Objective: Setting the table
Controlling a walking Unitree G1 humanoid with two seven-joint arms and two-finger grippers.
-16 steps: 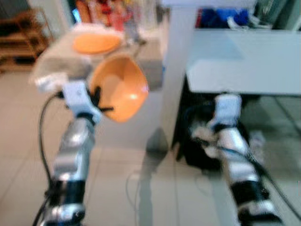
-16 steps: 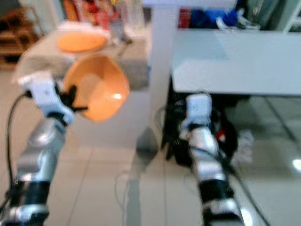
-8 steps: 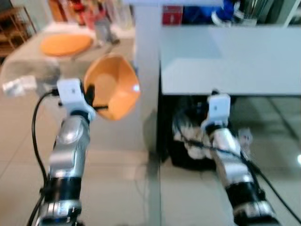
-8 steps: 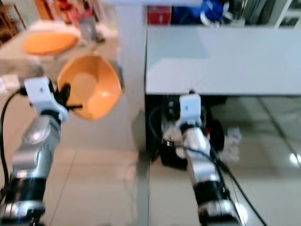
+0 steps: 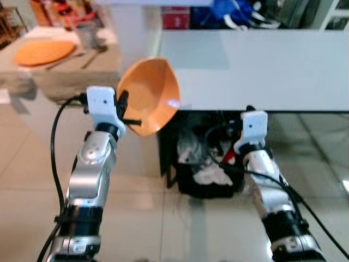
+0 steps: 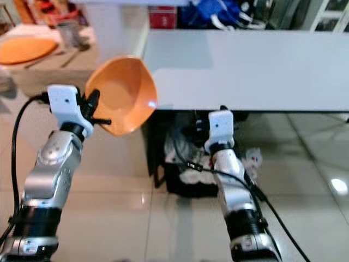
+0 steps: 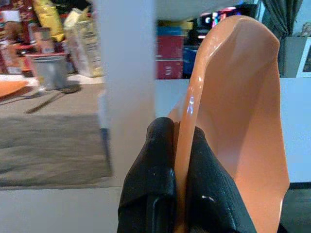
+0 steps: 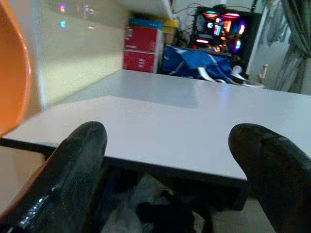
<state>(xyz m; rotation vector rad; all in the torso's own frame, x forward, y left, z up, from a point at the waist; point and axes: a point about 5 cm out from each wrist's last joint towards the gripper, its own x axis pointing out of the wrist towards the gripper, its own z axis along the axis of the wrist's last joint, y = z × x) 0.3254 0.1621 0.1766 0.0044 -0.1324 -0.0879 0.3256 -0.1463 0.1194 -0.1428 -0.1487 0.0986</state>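
Standing on a glossy pale tiled floor [image 5: 22,180], facing a wide, flat white counter [image 5: 256,65] with a black bin of crumpled white stuff [image 5: 207,164] tucked beneath its near edge. Showing, off to the robot's left, a second counter draped in a beige cloth [image 5: 65,71], carrying one flat orange plate [image 5: 43,53], one grey metal cup [image 7: 51,72] and cutlery lying beside it, too blurred to count. Rising between the two counters, one white pillar [image 7: 127,73]. Crowding the far background: red boxes [image 8: 141,48], a blue bag [image 8: 194,65] and food packets.

Counting two silver arms. Holding up one smooth orange plastic bowl [image 5: 151,94] in the left pincer [image 7: 177,160], both black fingers [image 7: 153,165] clenched on the rim, one inside and one outside, with the bowl tipped on edge and its hollow turned up and back toward the robot. Hanging in the air just before the white counter's near left corner, touching nothing else.

Resting lower, before the counter's front edge and above the bin, the right pincer [image 8: 172,160], released, its two black fingers [image 8: 80,155] spread well apart and gripping nothing.
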